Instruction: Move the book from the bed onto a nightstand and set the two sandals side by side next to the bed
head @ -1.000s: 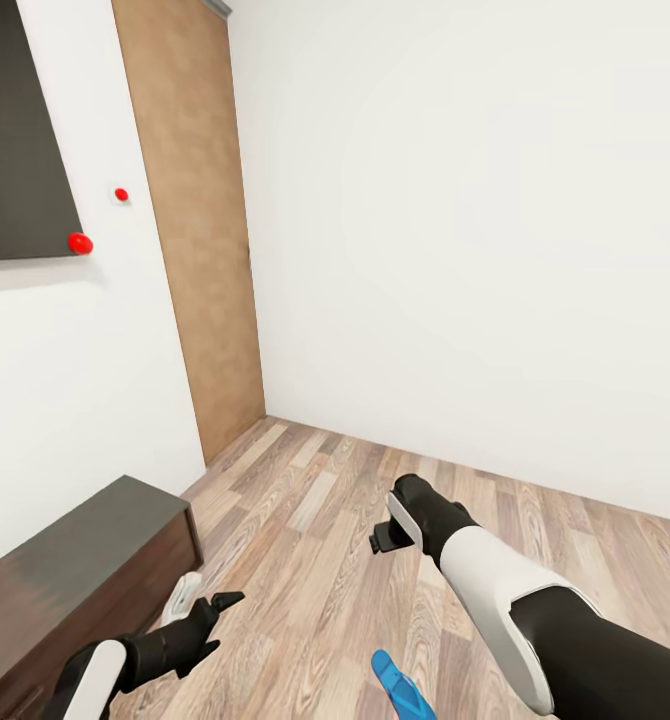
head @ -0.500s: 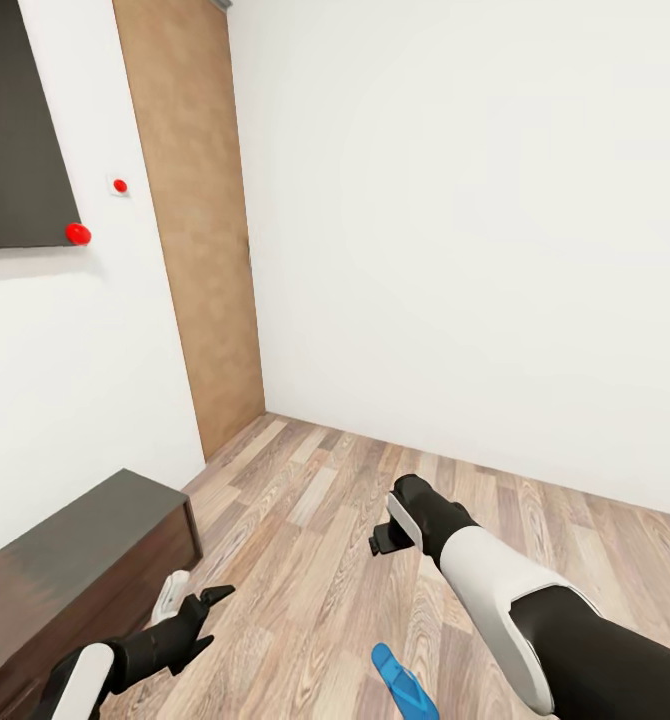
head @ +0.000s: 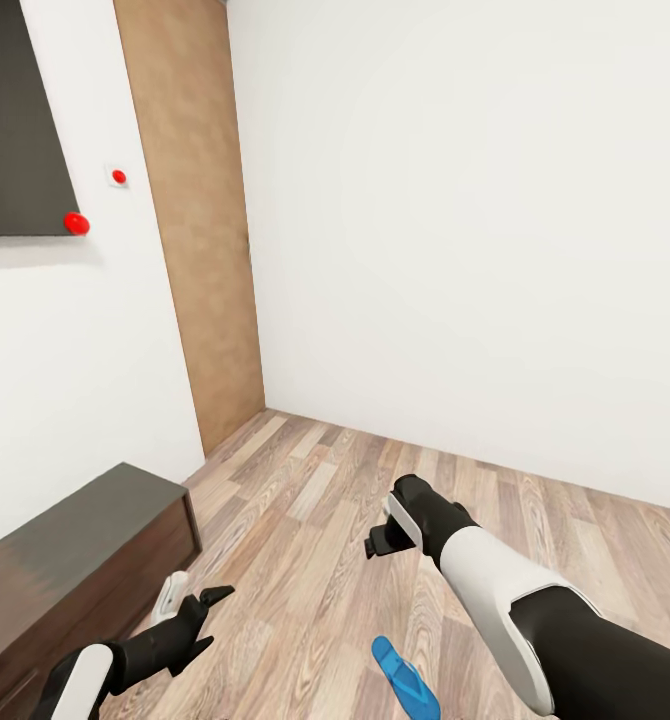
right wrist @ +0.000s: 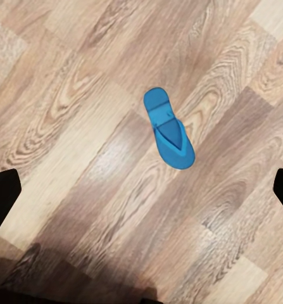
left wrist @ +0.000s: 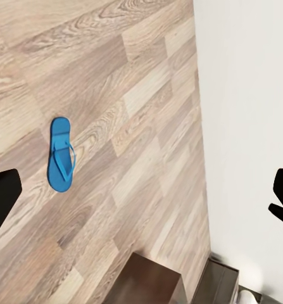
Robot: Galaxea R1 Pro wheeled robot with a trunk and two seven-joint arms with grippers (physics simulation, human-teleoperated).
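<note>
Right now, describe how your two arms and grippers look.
Both arms are glossy white shells over black joints. The right arm runs from a black upper segment through a white forearm to a black wrist, ending in a small black gripper. The left arm has a white cuff, a black wrist and pointed black fingers. No cables or markings show.

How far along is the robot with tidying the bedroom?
Nothing looks done yet. One blue sandal lies alone on the wood floor. Both the left gripper and the right gripper are open and hold nothing. Pairing the sandals and moving the book remain.
</note>
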